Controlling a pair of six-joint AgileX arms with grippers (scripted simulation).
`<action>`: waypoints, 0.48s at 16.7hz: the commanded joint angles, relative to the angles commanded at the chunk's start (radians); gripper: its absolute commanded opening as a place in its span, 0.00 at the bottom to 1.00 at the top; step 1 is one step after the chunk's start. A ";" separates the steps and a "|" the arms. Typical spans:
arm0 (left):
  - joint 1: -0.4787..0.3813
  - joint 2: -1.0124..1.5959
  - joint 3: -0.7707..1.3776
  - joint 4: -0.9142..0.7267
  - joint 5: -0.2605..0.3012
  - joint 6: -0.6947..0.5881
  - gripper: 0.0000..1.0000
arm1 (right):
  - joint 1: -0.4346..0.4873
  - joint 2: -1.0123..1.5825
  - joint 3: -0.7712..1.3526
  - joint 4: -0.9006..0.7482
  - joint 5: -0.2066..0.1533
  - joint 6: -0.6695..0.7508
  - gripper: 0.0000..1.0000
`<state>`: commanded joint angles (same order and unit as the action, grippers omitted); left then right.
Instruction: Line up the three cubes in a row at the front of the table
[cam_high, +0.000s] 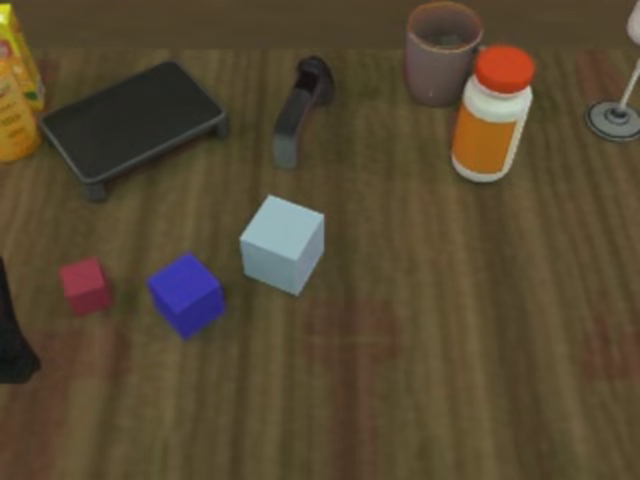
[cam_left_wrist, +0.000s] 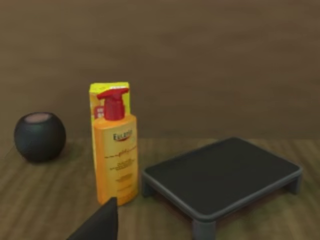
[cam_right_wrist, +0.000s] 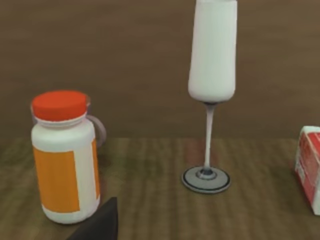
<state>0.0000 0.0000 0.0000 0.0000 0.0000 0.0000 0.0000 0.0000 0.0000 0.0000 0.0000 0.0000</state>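
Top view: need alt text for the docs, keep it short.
Three cubes sit on the left half of a wood-grain table in a loose diagonal: a small dark red cube, a deep blue cube and a larger pale blue-white cube. Behind them stand a dark grey tray, a mug and an orange-labelled bottle.

Left arm (cam_high: 14, 335): only a matte black lump visible, cut off by the top view's edge at 9 o'clock, angular outline, no markings, screws or cables seen. Left gripper (cam_left_wrist: 100, 224): left wrist view shows one plain black wedge-shaped finger tip, smooth, flat-sided, pointed upper corner. Right gripper (cam_right_wrist: 100, 222): right wrist view shows the same black wedge tip, matte, unmarked. Right arm not seen in the top view. No labels or colour accents on any visible part
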 joint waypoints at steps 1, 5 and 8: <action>0.000 0.000 0.000 0.000 0.000 0.000 1.00 | 0.000 0.000 0.000 0.000 0.000 0.000 1.00; -0.001 0.062 0.060 -0.034 -0.002 0.042 1.00 | 0.000 0.000 0.000 0.000 0.000 0.000 1.00; -0.007 0.220 0.195 -0.122 -0.003 0.141 1.00 | 0.000 0.000 0.000 0.000 0.000 0.000 1.00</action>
<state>-0.0068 0.2202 0.1950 -0.1215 -0.0035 0.1412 0.0000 0.0000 0.0000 0.0000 0.0000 0.0000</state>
